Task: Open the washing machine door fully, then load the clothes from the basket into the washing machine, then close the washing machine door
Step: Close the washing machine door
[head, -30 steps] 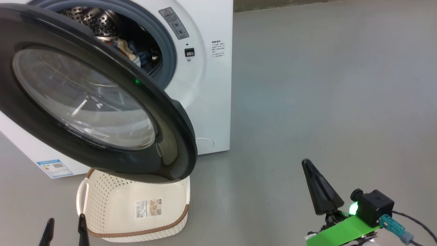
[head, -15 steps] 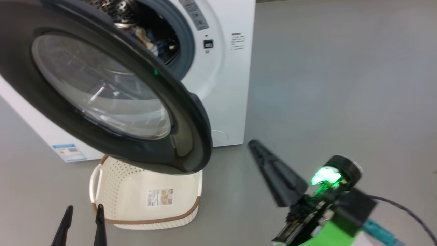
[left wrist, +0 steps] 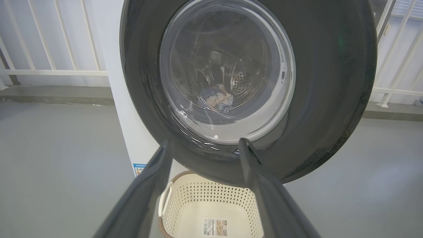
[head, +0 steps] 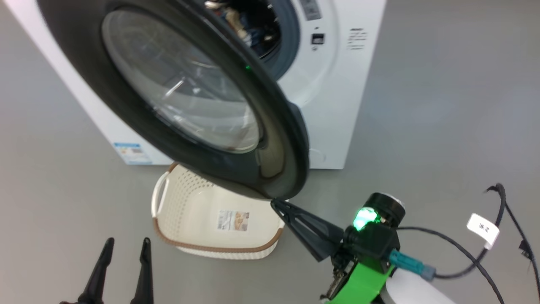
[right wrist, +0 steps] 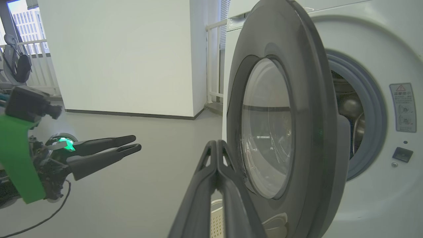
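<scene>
Black washing machine door [head: 181,84] overhangs the basket [head: 211,247] at its far rim.

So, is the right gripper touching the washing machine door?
Cannot tell. In the head view the right gripper ends just at the lower rim of the washing machine door; the right wrist view overlaps them too. No plain contact or gap.

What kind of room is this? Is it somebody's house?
Probably a bare laundry corner or test room; I can't say whose. A white washing machine stands on a plain grey floor, with a basket before it and white railings behind.
</scene>
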